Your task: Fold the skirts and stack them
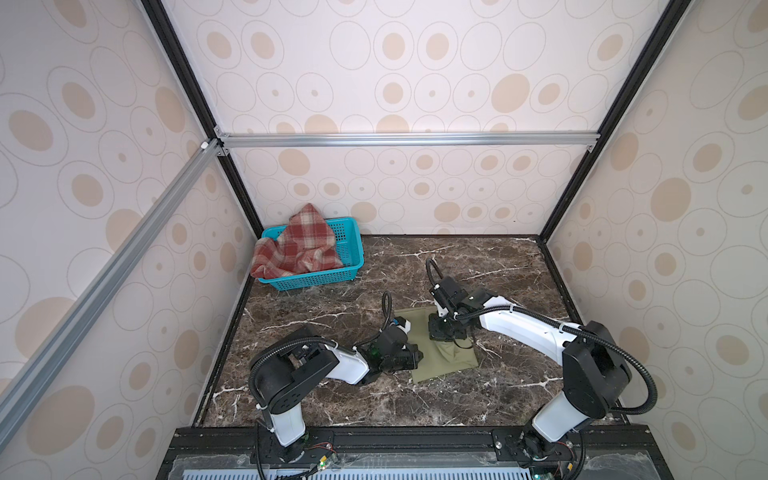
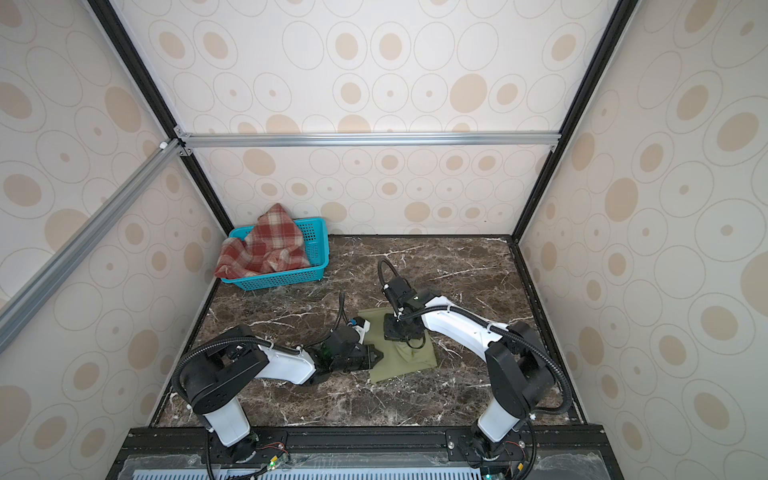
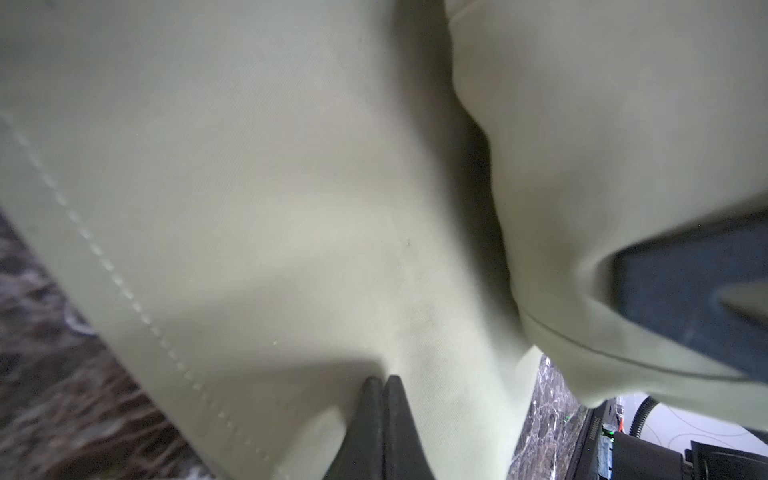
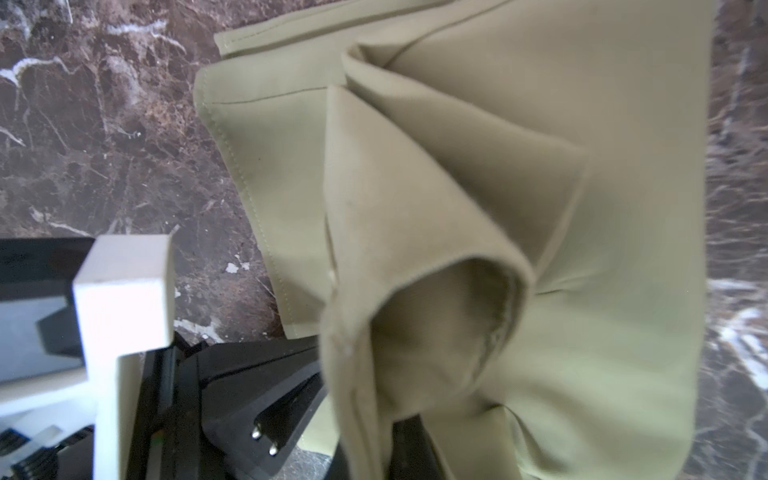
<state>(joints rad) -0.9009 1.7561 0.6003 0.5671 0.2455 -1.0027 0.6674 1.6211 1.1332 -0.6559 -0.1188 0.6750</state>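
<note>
We are working on the first fold. The olive skirt (image 1: pixel 442 368) is lying on the dark marble table (image 1: pixel 478 257) between the arms, partly doubled into a rough rectangle. The plaid skirt (image 1: pixel 297 249) is slumping in the teal basket (image 1: pixel 351 266) at the back corner, one end spilling over the rim. The left jaws are closed, their tips pressing on the olive cloth near that arm, and the right jaws are closed too, holding up a bunched flap. The olive fabric is looking smooth and tightly woven, with stitched hems, and the plaid thick and woolly. Next, we are judging, the right pinch should travel to lay the flap flat without dragging the lower layer.
</note>
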